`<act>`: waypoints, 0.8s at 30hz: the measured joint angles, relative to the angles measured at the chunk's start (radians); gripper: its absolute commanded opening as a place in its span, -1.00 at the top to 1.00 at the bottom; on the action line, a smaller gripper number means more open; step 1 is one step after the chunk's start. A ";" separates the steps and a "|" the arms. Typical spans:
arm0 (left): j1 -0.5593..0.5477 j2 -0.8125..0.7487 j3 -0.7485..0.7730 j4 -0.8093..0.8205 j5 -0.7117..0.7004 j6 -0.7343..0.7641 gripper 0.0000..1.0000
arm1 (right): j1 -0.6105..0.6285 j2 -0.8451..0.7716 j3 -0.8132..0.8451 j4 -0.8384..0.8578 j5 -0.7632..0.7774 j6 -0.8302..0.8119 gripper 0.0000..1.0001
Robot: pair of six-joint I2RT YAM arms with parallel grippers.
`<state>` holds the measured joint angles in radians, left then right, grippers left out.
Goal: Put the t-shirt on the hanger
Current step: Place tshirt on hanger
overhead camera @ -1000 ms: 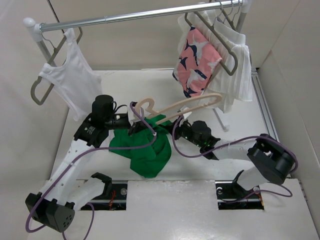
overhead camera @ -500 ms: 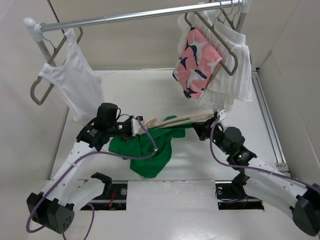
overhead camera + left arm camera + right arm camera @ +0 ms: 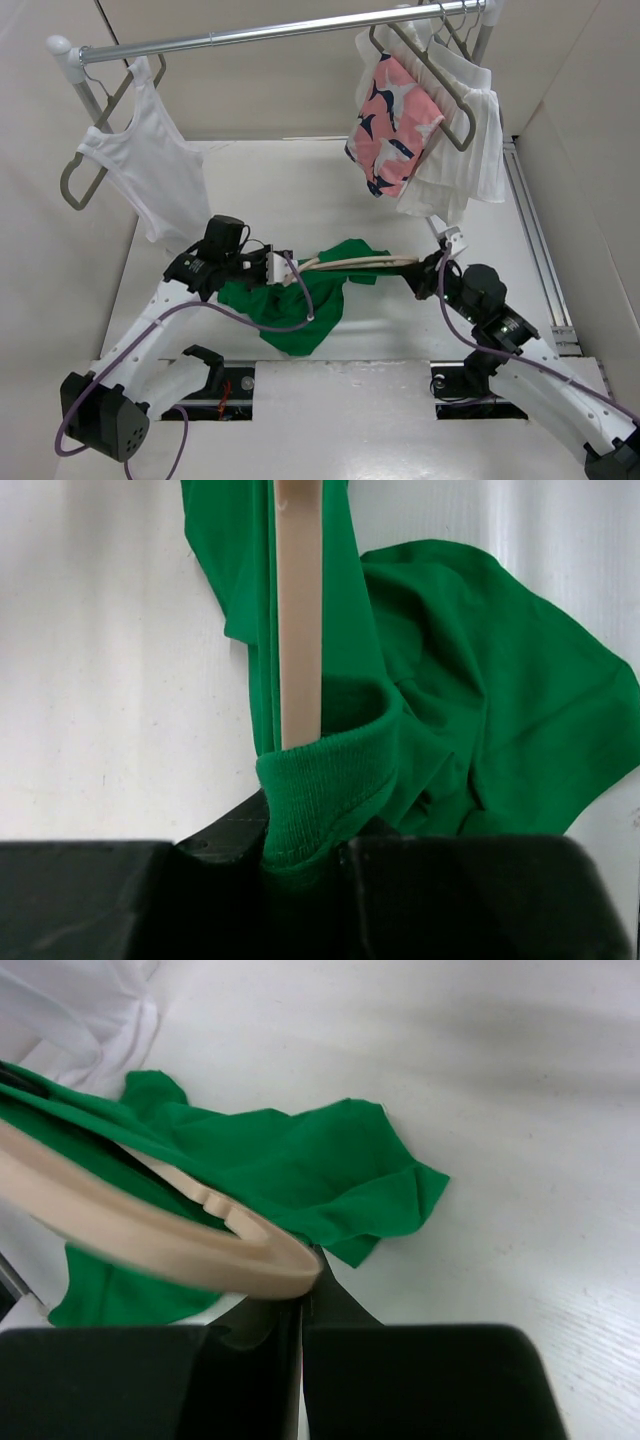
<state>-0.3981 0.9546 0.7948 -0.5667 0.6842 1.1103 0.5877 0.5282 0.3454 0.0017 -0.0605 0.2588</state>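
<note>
**Hanger arm inside the collar, both grippers closed**

Top view, left to right. A white tank top (image 3: pixel 140 170) hangs from the rail (image 3: pixel 250 32) at 10 o'clock. It is not part of the task.

The left gripper (image 3: pixel 272 268) sits at 9 o'clock of the cloth pile. In the left wrist view its fingers are clamped on the ribbed collar (image 3: pixel 325 780) of the t-shirt (image 3: pixel 300 305), and the rib bunches up out of the jaws.

Most of the t-shirt lies crumpled on the table (image 3: pixel 300 190), at about 6 o'clock from the table's middle. Only the neck end is lifted.

The hanger (image 3: pixel 360 263) runs nearly level from 9 to 3 o'clock above the shirt. Its left arm passes through the held collar, and green cloth is draped over part of it.

The right gripper (image 3: pixel 425 272) is at the hanger's 3 o'clock end. In the right wrist view its fingers are together, pinching green cloth at that tip.

A pink patterned garment (image 3: pixel 392 120) hangs at 1 o'clock, well apart from the work.

Handling, as judgement:
- The shirt is light, limp knit, so it will sag, fold and cling, not slide cleanly.
- The ribbed collar is the firmest edge and the right place to grip, because pulling on the body cloth would only stretch it.
- The hanger is stiff, light and smooth, and with its right tip not pinched it can swivel.
- The risk is the collar slipping off the arm's end, or the rib catching on the shoulder notch.

Step in hand: working the collar along the hanger. I estimate the task is roughly half done.
</note>
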 measured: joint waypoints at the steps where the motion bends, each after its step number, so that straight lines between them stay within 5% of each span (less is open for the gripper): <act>1: 0.002 0.000 -0.006 -0.001 0.002 0.011 1.00 | -0.005 -0.014 0.001 -0.027 0.000 0.000 1.00; 24: 0.005 0.082 -0.042 0.085 -0.004 0.191 1.00 | -0.023 0.131 0.410 -0.569 0.099 -0.237 1.00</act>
<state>-0.3931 1.0363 0.7525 -0.4820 0.6800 1.3014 0.5652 0.6594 0.7555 -0.5671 0.0383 0.0216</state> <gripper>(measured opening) 0.102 0.010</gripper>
